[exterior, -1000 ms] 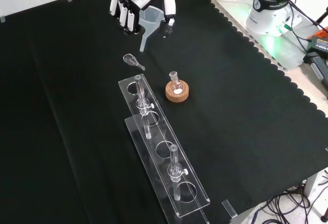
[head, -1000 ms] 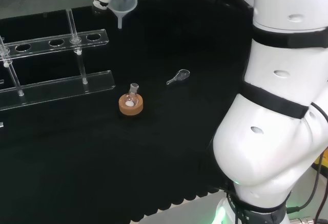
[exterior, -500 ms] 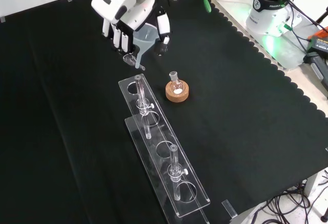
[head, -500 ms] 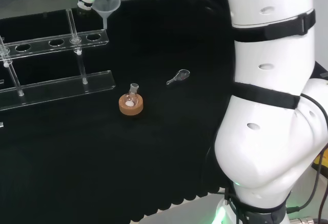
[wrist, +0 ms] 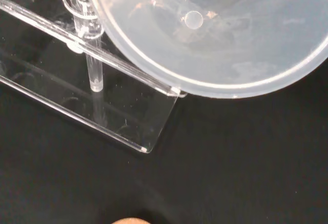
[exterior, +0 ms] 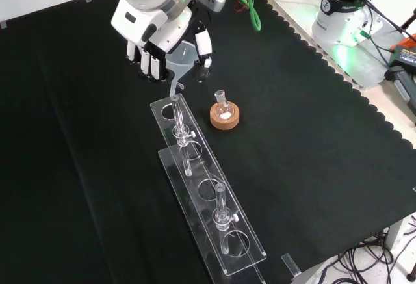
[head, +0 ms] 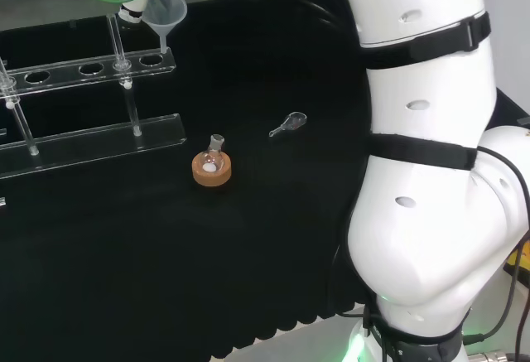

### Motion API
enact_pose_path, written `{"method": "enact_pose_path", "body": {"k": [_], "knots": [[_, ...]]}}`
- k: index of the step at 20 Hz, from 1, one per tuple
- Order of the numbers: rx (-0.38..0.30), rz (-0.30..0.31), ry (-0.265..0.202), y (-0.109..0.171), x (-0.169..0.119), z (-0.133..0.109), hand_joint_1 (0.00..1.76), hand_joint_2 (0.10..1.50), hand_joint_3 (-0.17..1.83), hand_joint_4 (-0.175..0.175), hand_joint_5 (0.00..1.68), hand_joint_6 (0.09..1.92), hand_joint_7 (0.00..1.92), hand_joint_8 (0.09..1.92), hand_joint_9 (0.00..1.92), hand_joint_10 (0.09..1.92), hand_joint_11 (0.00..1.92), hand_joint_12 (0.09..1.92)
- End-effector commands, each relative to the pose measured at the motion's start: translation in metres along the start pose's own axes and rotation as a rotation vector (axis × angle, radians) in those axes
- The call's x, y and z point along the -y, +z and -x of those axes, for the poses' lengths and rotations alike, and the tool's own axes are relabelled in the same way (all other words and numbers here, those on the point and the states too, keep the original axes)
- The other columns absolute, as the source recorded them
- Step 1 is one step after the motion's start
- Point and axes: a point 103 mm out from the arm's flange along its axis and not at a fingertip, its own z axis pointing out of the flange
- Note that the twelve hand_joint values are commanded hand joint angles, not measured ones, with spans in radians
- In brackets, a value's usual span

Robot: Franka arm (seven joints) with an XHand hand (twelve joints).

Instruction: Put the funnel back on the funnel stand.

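Fingers of the robot hand (exterior: 156, 34) curl round the translucent plastic funnel (exterior: 182, 58), spout down, seemingly over the end hole of the clear acrylic funnel stand (exterior: 207, 196), at 11 o'clock from the cork ring (exterior: 224, 116).

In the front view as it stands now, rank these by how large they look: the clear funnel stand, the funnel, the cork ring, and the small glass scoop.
1. funnel stand
2. funnel, partly hidden by the hand
3. cork ring

The scoop cannot be ranked: the hand and funnel cover its spot.
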Motion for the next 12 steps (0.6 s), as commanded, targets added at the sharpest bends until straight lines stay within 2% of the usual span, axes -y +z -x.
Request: {"method": "enact_pose_path", "body": {"k": [1, 12], "knots": [[0.007, -0.018, -0.020, 0.001, -0.013, -0.008, 0.85, 0.68, 0.64, -0.027, 0.98, 0.87, 0.84, 0.72, 1.32, 0.56, 0.76, 1.20], [0.003, -0.032, -0.024, 0.009, -0.025, -0.012, 0.85, 0.68, 0.65, -0.027, 0.98, 0.87, 0.84, 0.73, 1.32, 0.56, 0.76, 1.20]]}}
